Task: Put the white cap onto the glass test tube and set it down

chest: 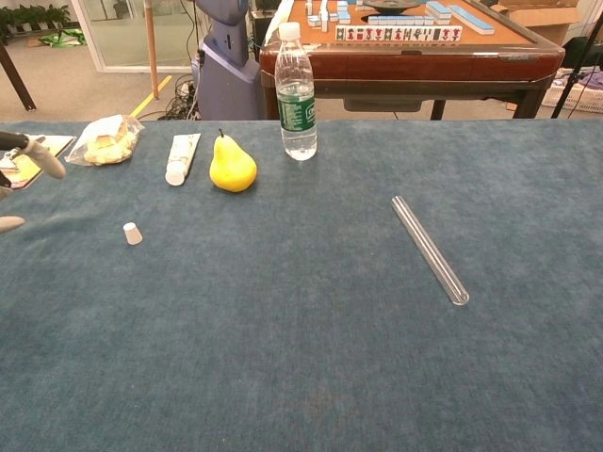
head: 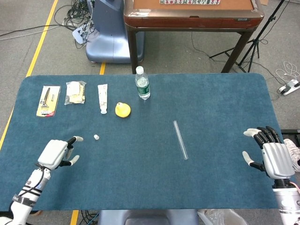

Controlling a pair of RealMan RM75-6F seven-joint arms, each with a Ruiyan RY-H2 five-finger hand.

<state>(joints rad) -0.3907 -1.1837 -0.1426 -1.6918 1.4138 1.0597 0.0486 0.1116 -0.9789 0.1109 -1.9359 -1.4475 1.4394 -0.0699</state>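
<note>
Head view: left hand (head: pixel 57 152) near-left of white cap (head: pixel 96 137), fingers spread, empty. Glass test tube (head: pixel 180 139) lies mid-table. Right hand (head: pixel 273 157) at right edge, fingers apart, empty.

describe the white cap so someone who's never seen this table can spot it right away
Start at the yellow pear in the row of items along the blue table's far left edge. Come toward the near edge and slightly left: the white cap sits alone on bare cloth, just ahead of the left hand. It's the smallest thing here.
</note>
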